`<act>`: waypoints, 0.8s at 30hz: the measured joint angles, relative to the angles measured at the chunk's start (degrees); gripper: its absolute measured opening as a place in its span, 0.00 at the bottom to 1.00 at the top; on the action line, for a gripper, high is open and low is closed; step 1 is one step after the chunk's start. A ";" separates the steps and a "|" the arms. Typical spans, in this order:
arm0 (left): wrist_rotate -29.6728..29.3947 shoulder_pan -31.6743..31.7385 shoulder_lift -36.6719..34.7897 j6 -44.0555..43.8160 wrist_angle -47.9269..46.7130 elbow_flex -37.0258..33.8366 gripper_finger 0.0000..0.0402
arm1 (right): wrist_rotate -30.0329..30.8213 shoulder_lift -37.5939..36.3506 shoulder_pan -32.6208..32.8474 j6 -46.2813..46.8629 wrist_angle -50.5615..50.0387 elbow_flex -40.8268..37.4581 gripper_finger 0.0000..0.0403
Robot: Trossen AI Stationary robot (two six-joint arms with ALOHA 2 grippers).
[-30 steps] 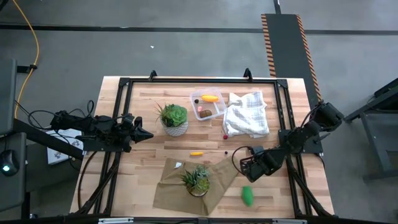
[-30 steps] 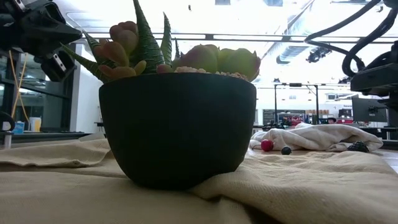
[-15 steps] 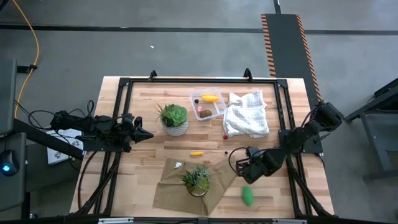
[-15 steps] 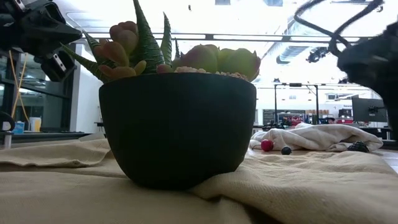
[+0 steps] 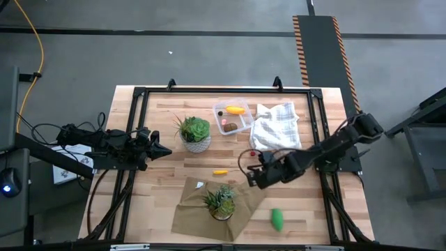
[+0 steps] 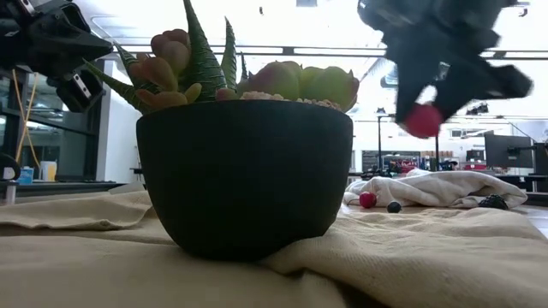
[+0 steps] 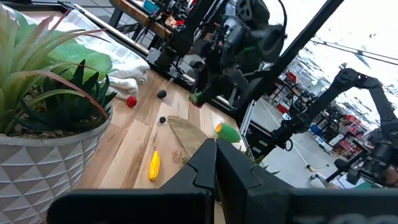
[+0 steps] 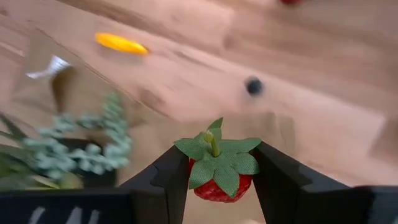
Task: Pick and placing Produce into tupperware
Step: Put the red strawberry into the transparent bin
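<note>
High view: right gripper (image 5: 252,176) above the table's middle, below the tupperware (image 5: 233,117) and white cloth (image 5: 277,128). Right wrist view: toy strawberry (image 8: 217,171) pinched between both fingers (green cap outward). Left gripper (image 7: 214,163) closed, empty, waiting at left.

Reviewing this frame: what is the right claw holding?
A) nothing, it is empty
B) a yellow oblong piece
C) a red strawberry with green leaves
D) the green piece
C: the right wrist view shows the right claw shut on a red strawberry with its green leafy cap up, and the low view shows the same red fruit lifted above the table.
</note>
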 joint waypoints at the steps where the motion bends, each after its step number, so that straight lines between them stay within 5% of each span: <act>1: -0.02 0.00 -0.01 0.00 0.00 0.00 0.00 | 0.03 0.00 -0.95 -1.61 0.00 0.73 0.35; 24: -0.02 0.02 -0.01 0.00 0.00 0.00 0.00 | -8.25 -0.02 -22.82 -32.73 -2.39 11.67 0.35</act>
